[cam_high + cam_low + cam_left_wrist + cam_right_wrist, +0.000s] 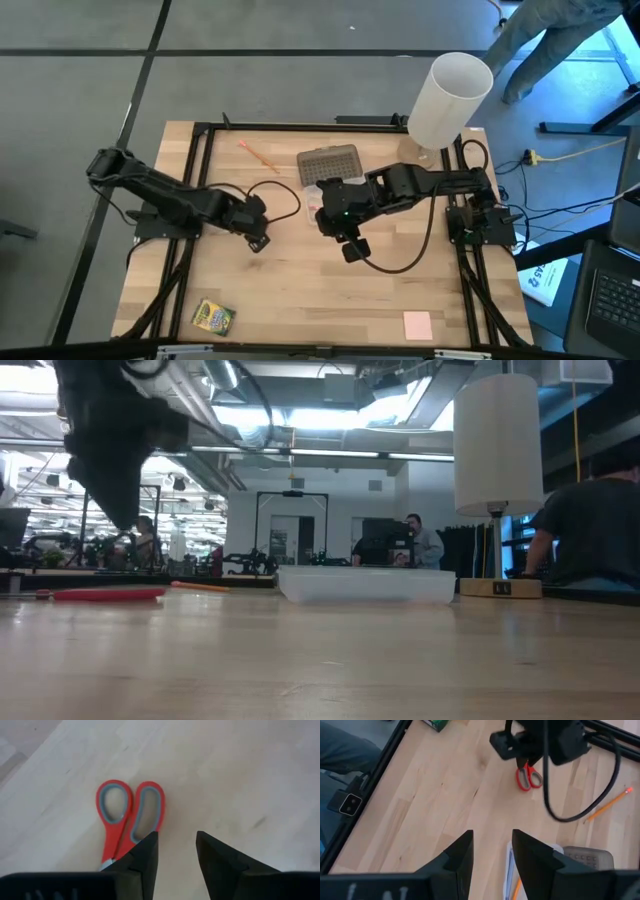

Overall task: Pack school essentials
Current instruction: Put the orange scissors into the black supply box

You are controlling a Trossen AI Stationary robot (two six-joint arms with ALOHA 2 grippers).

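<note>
My left gripper [177, 851] is open and hovers just above the red-handled scissors [127, 815], which lie flat on the table beside one of its fingers. The right wrist view shows the left gripper [527, 759] over the scissors [527, 778]. My right gripper [492, 851] is open above the near end of the clear case [328, 168], where a blue pen [509, 867] and an orange pencil [518, 887] show. A second orange pencil [258, 153] lies at the far left. The crayon box [213, 317] and the pink pad [417, 324] lie near the near edge.
A tall white cylinder [450, 95] stands at the far right corner on a small base. A black frame [200, 140] runs around the table's edges, and cables [400, 262] trail from the right arm. Bare wood lies between the arms and the near edge. People are in the room beyond.
</note>
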